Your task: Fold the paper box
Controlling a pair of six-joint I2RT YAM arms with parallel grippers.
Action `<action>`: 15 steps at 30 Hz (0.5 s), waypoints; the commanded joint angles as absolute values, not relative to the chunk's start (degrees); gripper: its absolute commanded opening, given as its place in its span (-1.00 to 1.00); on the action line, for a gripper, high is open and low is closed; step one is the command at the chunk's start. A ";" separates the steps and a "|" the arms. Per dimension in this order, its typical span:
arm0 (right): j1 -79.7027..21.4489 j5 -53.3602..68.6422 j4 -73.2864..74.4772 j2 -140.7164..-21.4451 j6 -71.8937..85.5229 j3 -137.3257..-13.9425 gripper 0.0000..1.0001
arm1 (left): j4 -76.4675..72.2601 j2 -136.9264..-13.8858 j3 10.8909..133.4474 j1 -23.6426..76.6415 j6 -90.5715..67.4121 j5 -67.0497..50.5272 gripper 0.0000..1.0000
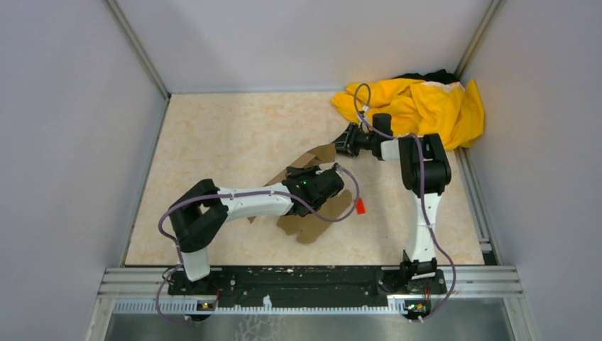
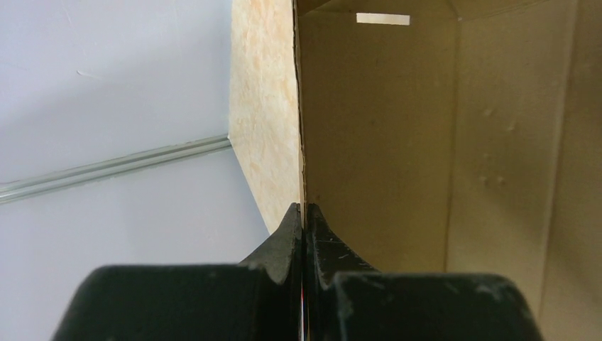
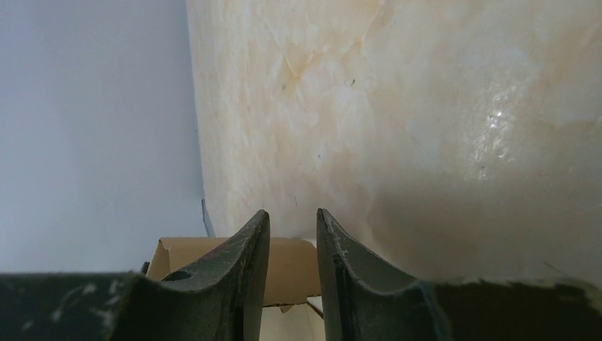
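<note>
Brown paper box (image 2: 383,142) edge pinched between closed left jaws; right jaws narrowly parted, empty

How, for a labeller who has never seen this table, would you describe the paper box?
On the marbled beige table, look to the middle, where the left gripper pinches one edge. There lies the paper box, a brown die-cut cardboard sheet with flaps. Its neighbours are a tiny red block beside it and a bunched yellow cloth in the far right corner; it alone is brown.
</note>
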State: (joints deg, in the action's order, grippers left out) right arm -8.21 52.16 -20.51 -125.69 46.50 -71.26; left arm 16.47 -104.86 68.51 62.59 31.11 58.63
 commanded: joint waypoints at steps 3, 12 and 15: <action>-9.03 54.02 -25.20 -119.22 44.57 -68.60 -0.38 | 18.81 -107.27 67.91 63.37 28.24 60.73 -1.00; -9.43 55.11 -27.47 -115.59 43.60 -61.90 -0.39 | 19.57 -107.46 67.67 63.55 27.05 61.70 -1.00; -9.54 55.28 -28.32 -114.47 43.40 -59.67 -0.39 | 19.54 -107.19 67.71 63.64 27.12 62.02 -1.00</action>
